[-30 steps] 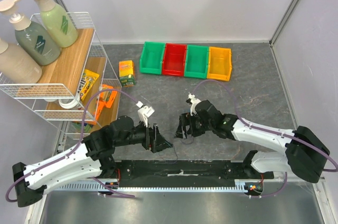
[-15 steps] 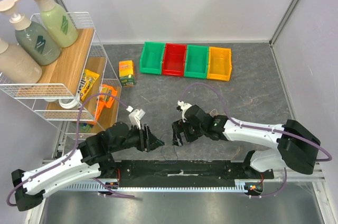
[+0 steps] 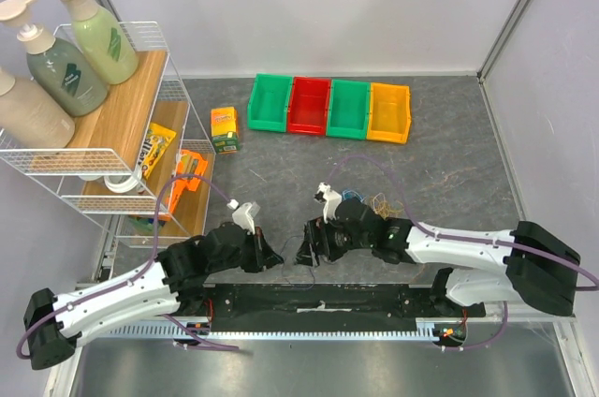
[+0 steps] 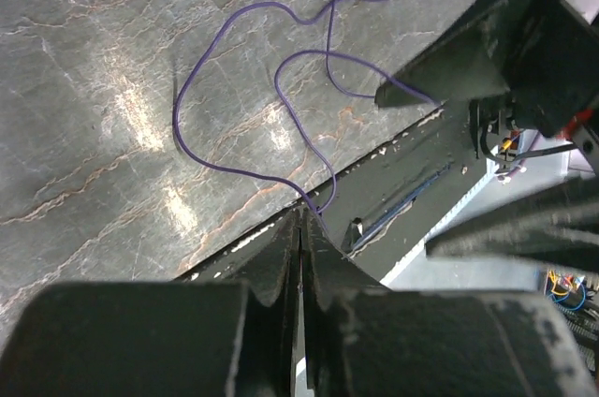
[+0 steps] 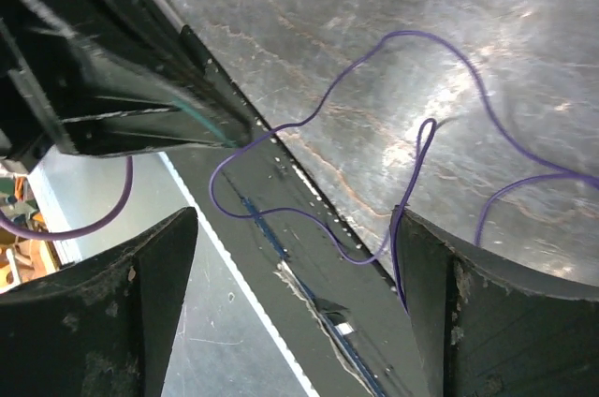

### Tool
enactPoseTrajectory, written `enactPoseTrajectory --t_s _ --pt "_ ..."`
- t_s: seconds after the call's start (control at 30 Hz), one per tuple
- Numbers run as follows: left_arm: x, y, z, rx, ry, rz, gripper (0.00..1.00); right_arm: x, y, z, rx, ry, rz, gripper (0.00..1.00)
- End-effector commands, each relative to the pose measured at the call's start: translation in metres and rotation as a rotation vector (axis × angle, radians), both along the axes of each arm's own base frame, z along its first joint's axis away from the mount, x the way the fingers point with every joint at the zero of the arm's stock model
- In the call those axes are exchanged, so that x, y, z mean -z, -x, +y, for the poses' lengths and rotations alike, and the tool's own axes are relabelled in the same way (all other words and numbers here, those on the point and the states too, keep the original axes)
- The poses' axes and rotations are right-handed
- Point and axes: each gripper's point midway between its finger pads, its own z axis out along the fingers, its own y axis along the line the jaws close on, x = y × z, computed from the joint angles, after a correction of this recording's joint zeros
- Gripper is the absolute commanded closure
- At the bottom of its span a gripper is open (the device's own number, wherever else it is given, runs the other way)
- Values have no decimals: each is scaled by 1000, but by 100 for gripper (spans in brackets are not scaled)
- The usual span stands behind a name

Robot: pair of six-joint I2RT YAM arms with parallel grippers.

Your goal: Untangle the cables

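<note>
A: Where both arms reach in over the black rail (image 3: 374, 301) at 6 o'clock, what does each hand hold?

B: Noted: the left gripper (image 4: 301, 227) has its fingers pressed together, with a middle part of the purple wire (image 4: 177, 102) pinched at the tips. The right gripper (image 5: 295, 228) stands wide apart, clamping nothing. The wire passes just beside the inner edge of one finger (image 5: 496, 322).

A: Grippers relative to each other?

B: Tip to tip, near, small gap. The left one points to 3 o'clock, the right one to 9.

A: Lay of the wire?

B: Loose loops flat on the grey table (image 3: 449, 172), between the two grippers. One loop lies over the rail.

A: Other cables?

B: A small curly bundle (image 3: 356, 197), blue and yellow strands visible, at 1 o'clock from the right gripper, just behind that arm's wrist. Other colours too small to tell. Whether the purple wire reaches it: cannot tell.

A: Farther back?

B: A yellow carton (image 3: 225, 128) at 11 o'clock. Four bins (image 3: 309, 127) at 12: green, red, green, orange, side by side. A wire rack (image 3: 131, 116) with pump bottles (image 3: 65, 74) at 9 to 10 o'clock.
</note>
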Motion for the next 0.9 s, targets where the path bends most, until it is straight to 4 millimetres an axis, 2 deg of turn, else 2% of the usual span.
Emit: enactPoseTrajectory --t_s 0.0,0.2,0.4,0.53,0.63,0.7,0.77,0.83,0.87 --pt "0 -8 -15 -18 44 4 95 -13 14 26 -52 -75 -17 9" --pt "0 -6 -31 33 69 23 97 0 32 43 -86 16 -148 10" --pt "-9 -8 -38 39 99 18 98 1 44 59 -53 30 -261 14" --pt "-11 -6 -40 47 110 23 98 3 29 52 91 126 -361 18" --pt "-11 -5 -39 47 112 22 98 6 17 47 158 170 -409 29" --pt "-13 -5 -39 49 118 22 98 8 12 44 182 181 -430 41" --pt "-15 -5 -40 52 124 19 98 5 10 45 179 175 -449 62" --pt "-20 -5 -40 56 128 10 98 2 9 43 184 166 -458 93" --pt "-25 -4 -40 64 134 -1 98 1 7 39 204 160 -455 100"
